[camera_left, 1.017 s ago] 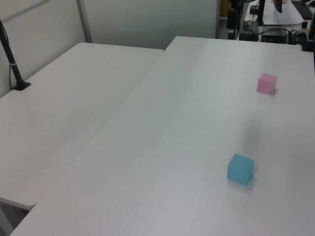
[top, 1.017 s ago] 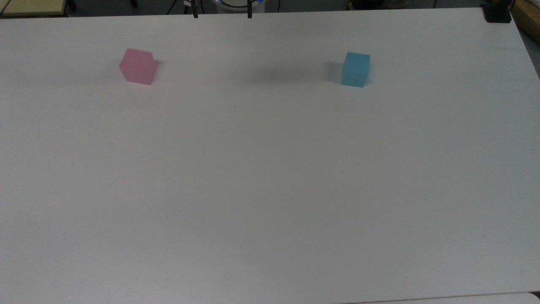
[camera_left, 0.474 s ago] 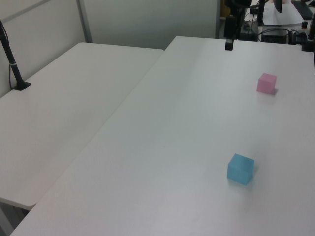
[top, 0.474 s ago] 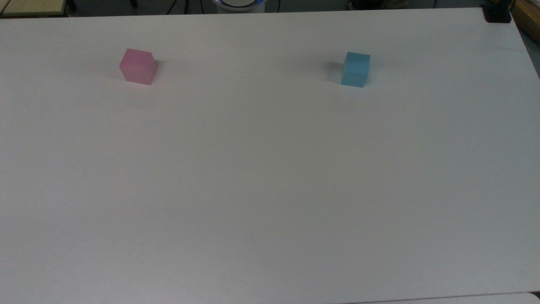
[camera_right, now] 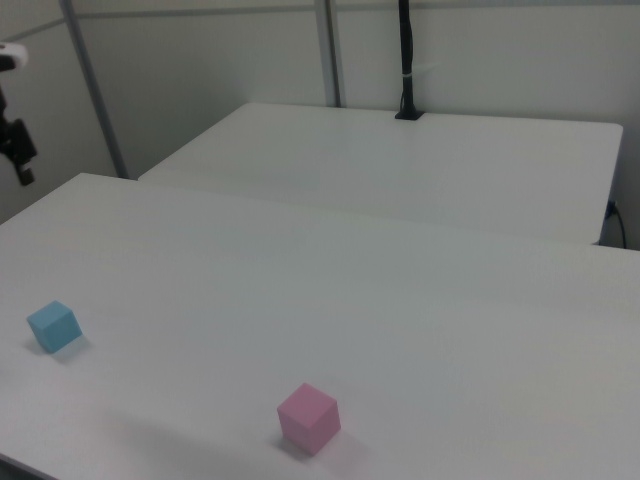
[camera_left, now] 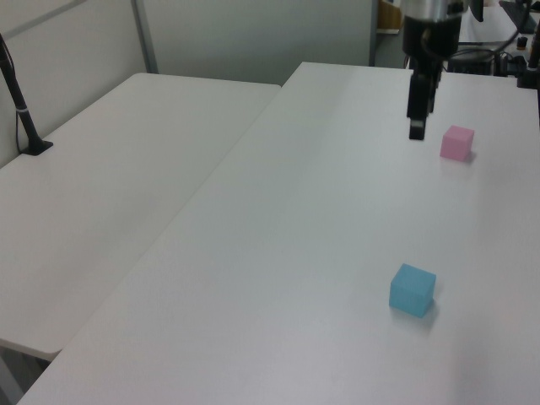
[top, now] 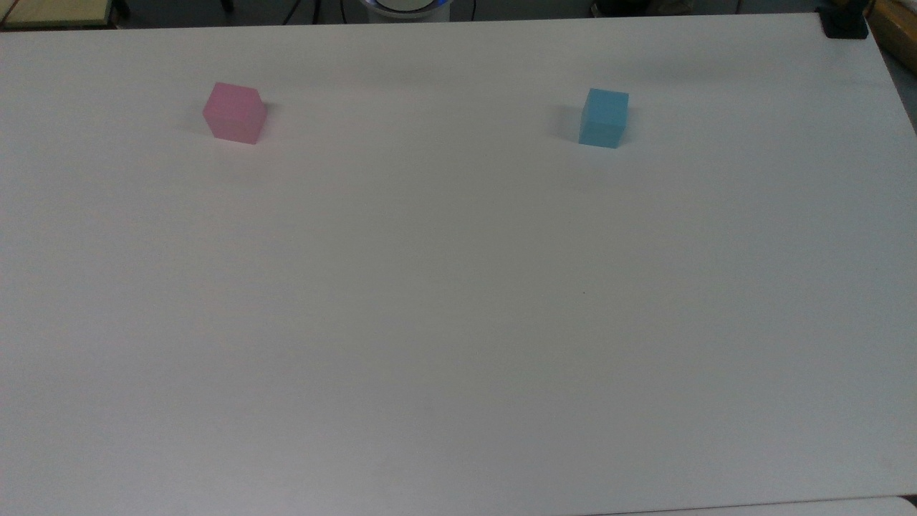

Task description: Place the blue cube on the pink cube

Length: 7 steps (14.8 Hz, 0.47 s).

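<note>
The big white tabletop (top: pixel 458 322) is flat and holds the two cubes. In the left view a second white tabletop (camera_left: pixel 110 194) sits right beside it, touching along one long edge, with a black pole (camera_left: pixel 21 105) standing about midway along its outer long edge. The robot arm (camera_left: pixel 429 17) comes down from the top of the left view, over the blue cube's end of the big tabletop. Its dark hand (camera_left: pixel 417 118) hangs in the air above the tabletop, pointing straight down, high up and far from the pink cube (camera_left: pixel 456 143). It is not touching the pink cube, and it holds nothing. I cannot tell if the hand is open or closed, because it is seen from the side as one dark strip. The pink cube rests on the tabletop, far from the blue cube (camera_left: pixel 413 289). In the top view the pink cube (top: pixel 235 113) is toward the top view's left and the blue cube (top: pixel 604 118) is toward the top view's right, both near the far edge of the tabletop and well apart. In the right view the blue cube (camera_right: pixel 53 326) sits to the right view's left of the pink cube (camera_right: pixel 308 418). Each cube sits flat, alone, with bare tabletop all around it.
</note>
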{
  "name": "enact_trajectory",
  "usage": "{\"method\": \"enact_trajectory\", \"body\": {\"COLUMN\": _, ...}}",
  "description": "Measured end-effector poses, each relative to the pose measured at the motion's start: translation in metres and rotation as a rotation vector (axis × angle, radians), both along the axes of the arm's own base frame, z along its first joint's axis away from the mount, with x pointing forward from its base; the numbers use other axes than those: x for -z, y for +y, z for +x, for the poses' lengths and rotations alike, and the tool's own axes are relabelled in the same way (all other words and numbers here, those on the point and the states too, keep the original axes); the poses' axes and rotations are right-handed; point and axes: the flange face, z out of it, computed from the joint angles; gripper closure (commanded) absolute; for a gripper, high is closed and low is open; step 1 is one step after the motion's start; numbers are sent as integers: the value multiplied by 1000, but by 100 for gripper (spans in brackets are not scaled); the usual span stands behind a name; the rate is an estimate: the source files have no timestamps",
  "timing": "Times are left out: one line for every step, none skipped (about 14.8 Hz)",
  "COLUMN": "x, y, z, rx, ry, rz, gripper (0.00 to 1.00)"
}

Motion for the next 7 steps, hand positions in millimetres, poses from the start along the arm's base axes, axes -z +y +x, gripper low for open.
{"method": "enact_trajectory", "body": {"x": 8, "y": 8, "z": -6, "rx": -8, "ry": 18, "rz": 5, "gripper": 0}}
{"method": "enact_trajectory", "body": {"x": 16, "y": 14, "z": -8, "rx": -11, "ry": 29, "rz": 11, "gripper": 0}}
{"method": "enact_trajectory", "body": {"x": 31, "y": 17, "z": -8, "rx": -1, "ry": 39, "rz": 20, "gripper": 0}}
{"method": "enact_trajectory", "body": {"x": 44, "y": 18, "z": -6, "rx": 22, "ry": 41, "rz": 27, "gripper": 0}}
{"method": "enact_trajectory", "body": {"x": 69, "y": 23, "z": -5, "rx": 56, "ry": 37, "rz": 35, "gripper": 0}}
{"method": "enact_trajectory", "body": {"x": 89, "y": 28, "z": -7, "rx": 81, "ry": 34, "rz": 38, "gripper": 0}}
{"method": "enact_trajectory", "body": {"x": 119, "y": 33, "z": -11, "rx": 110, "ry": 33, "rz": 39, "gripper": 0}}
